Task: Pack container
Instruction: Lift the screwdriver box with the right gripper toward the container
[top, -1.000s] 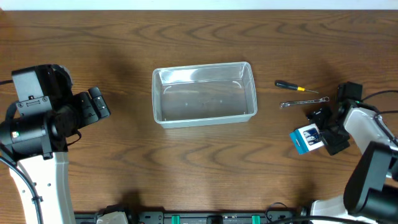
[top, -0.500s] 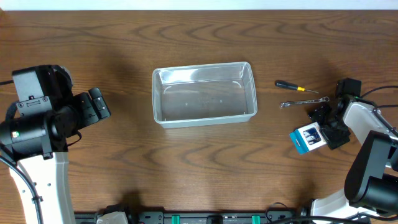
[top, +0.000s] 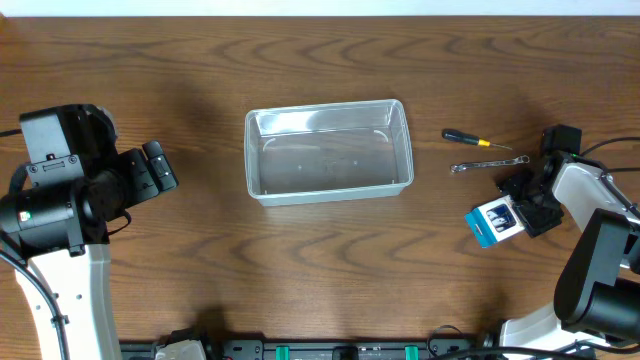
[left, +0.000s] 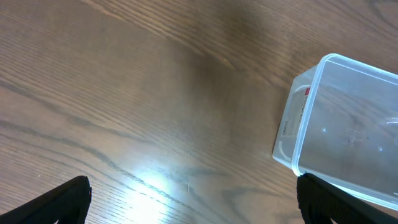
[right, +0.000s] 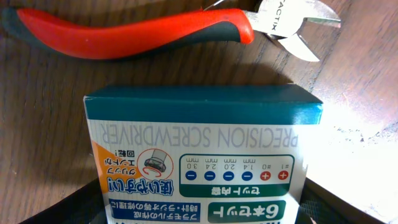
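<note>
The container (top: 330, 193), a clear shallow plastic bin, stands with nothing inside at the middle of the table; its near corner shows in the left wrist view (left: 303, 124). My left gripper (top: 164, 166) hovers well to its left, open over bare wood (left: 193, 205). At the right, my right gripper (top: 516, 214) has its fingers against both sides of a teal and white precision screwdriver box (top: 493, 223), which fills the right wrist view (right: 199, 143) between the fingers (right: 196, 210).
Red-handled cutters (right: 143, 34) lie just beyond the box. A small black-and-yellow screwdriver (top: 475, 140) and a metal wrench (top: 488, 163) lie on the table between the container and the right arm.
The right gripper has narrowed onto the screwdriver box and shifted slightly; the box still lies in the same place. The left arm has not moved.
</note>
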